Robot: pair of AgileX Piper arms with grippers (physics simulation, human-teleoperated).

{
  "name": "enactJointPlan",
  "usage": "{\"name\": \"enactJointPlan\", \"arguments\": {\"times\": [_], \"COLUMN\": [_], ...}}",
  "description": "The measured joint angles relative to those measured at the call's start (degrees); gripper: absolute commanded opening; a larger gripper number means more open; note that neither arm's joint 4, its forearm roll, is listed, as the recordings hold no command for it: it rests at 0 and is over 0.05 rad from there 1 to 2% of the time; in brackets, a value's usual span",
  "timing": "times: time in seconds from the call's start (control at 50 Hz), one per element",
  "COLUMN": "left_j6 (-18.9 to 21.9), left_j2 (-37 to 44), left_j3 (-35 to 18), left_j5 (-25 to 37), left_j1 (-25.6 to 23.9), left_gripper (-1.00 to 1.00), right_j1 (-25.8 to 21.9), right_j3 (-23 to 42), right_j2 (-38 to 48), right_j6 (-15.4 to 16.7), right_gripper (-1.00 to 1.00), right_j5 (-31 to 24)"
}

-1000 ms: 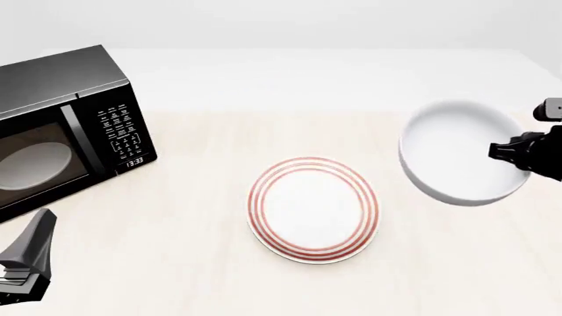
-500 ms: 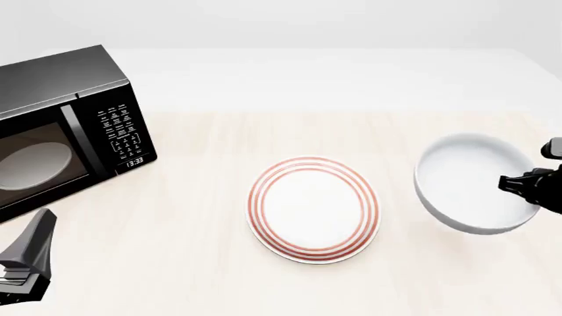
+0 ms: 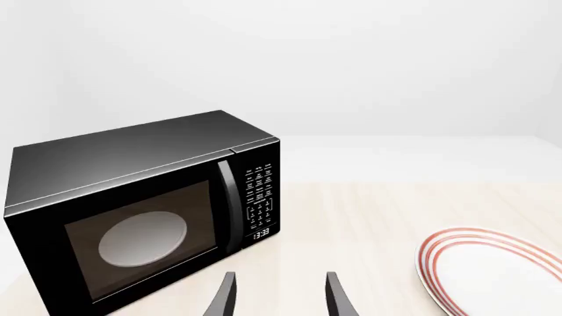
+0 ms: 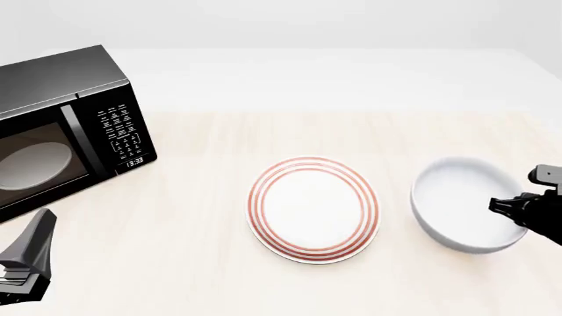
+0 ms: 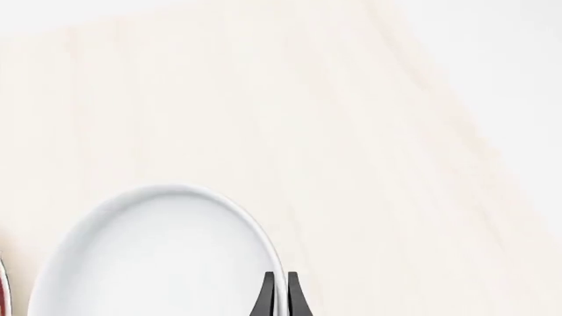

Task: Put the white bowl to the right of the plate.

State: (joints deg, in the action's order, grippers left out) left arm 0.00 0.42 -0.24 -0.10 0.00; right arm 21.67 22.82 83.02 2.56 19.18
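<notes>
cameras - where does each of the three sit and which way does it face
Front view: fixed above and behind the arms, looking forward and down at the table; both grippers show at its sides.
Left wrist view: behind the open left gripper, facing the microwave and the plate.
Right wrist view: behind the right gripper, pinching the white bowl at its rim.
Shared: the front and left wrist views both show microwave and plate; front and right wrist both show the bowl.

Matte black gripper (image 3: 278, 296), thin tapered fingers (image 3: 222, 300)
</notes>
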Motion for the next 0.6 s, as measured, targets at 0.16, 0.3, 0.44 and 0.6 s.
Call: {"name": "enactJointPlan", "arguments": {"times": [0.16,0.3,0.44,0.6], "left_j6": [0.0,0.0,0.0,0.0], "left_j2": [0.0,0.0,0.0,0.0], "left_j3": [0.0,0.0,0.0,0.0], "left_j5": [0.0,0.0,0.0,0.0], "left_j1": [0.0,0.0,0.0,0.0], "left_gripper": [1.0,1.0,1.0,1.0], "right_j1": [0.29,0.46,0.32,-1.08], "right_j3": [-0.31,-0.41,-0.36,-0.39], "right_j2": [2.61,4.07,4.92,1.78], "right_j6": [0.53,1.03,1.13,-0.89], "right_gripper": [-1.0,-1.0,-1.0,1.0], "right_j5": [2.64,4.2,5.07,2.62]}}
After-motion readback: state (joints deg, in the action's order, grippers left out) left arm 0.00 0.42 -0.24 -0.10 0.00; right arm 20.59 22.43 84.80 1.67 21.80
